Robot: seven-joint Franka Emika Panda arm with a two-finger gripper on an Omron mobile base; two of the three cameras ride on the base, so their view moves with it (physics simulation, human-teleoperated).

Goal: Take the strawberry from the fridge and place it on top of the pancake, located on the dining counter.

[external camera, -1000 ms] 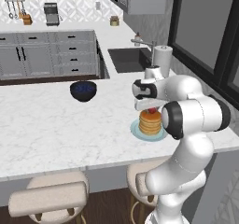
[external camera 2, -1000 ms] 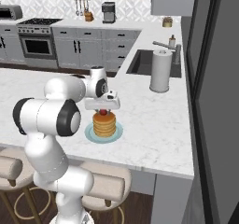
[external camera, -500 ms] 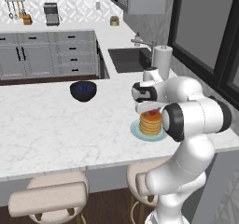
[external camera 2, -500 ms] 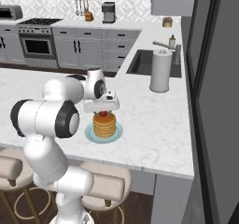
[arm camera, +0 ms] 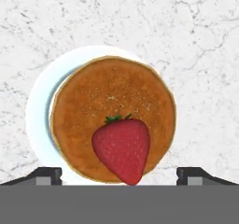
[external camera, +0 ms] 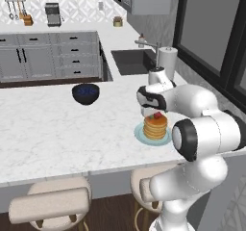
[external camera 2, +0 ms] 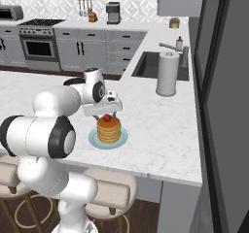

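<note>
The white marble desk [external camera: 43,129] carries everything here, with two beige stools [external camera: 50,203] tucked under its near edge. A dark blue bowl [external camera: 86,93] stands on it well apart from the plate; what is inside it cannot be told. The pale plate [arm camera: 37,106] holds a stack of golden pancakes [arm camera: 112,106], set a little off centre. The strawberry [arm camera: 122,148] lies on the top pancake, near the stack's edge. The claw [arm camera: 119,174] hovers just above the stack, released, its fingers [arm camera: 44,174] standing wide on either side of the berry without touching it.
</note>
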